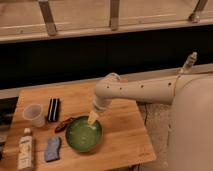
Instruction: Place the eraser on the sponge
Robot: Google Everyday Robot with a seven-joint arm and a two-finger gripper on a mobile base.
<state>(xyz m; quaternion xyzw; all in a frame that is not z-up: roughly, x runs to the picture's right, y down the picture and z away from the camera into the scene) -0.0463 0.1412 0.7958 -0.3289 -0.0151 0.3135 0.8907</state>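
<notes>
The eraser [53, 109], a black block with pale stripes, lies on the wooden table [120, 135] beside the plastic cup [33, 114]. The sponge [52, 148], a blue-grey pad, rests near the table's front left edge. My gripper [93, 118] hangs at the end of the white arm [140, 91], over the far rim of the green bowl [83, 134]. It is well right of the eraser and up and right of the sponge.
A small reddish-brown object [63, 124] lies between the eraser and the bowl. A white bottle [25, 149] lies at the front left corner. The table's right edge drops off to a carpeted floor [155, 125]. A dark wall runs behind the table.
</notes>
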